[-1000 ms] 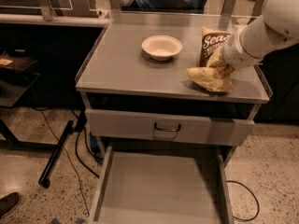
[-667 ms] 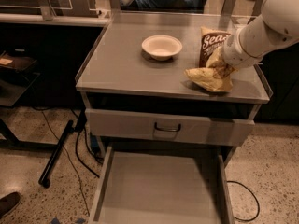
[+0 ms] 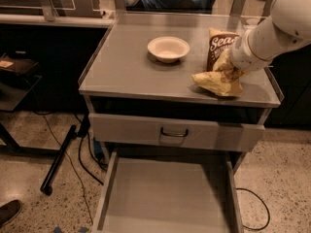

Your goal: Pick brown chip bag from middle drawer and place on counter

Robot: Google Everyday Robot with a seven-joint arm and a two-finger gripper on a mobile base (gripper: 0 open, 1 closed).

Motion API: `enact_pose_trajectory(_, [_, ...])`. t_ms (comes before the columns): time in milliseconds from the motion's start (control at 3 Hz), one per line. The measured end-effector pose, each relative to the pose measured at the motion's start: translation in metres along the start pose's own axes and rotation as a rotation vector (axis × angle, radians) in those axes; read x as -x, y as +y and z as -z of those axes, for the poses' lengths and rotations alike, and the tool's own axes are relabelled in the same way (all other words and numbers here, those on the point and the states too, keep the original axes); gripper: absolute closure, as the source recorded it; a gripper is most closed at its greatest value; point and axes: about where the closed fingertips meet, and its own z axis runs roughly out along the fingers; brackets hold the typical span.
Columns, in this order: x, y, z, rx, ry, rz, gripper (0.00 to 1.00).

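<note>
The brown chip bag rests on the counter near its right front corner. Its dark brown lettered middle stands up and its pale yellow end lies folded forward on the top. My gripper comes in from the upper right on the white arm and sits right at the bag, mostly hidden by the wrist and the bag. The middle drawer is pulled open low in the view, with only its grey floor showing.
A white bowl sits on the counter left of the bag. A drawer front with a dark U-shaped handle hangs slightly out above the open drawer. Cables and a black bar lie on the floor at left.
</note>
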Motion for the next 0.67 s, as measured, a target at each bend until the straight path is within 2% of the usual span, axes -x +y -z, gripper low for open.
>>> enact_pose_trajectory(333, [0.0000, 0.0000, 0.0000, 0.000, 0.000, 0.000, 0.04])
enact_pose_trajectory(667, [-0.0001, 0.0001, -0.0001, 0.000, 0.000, 0.000, 0.00])
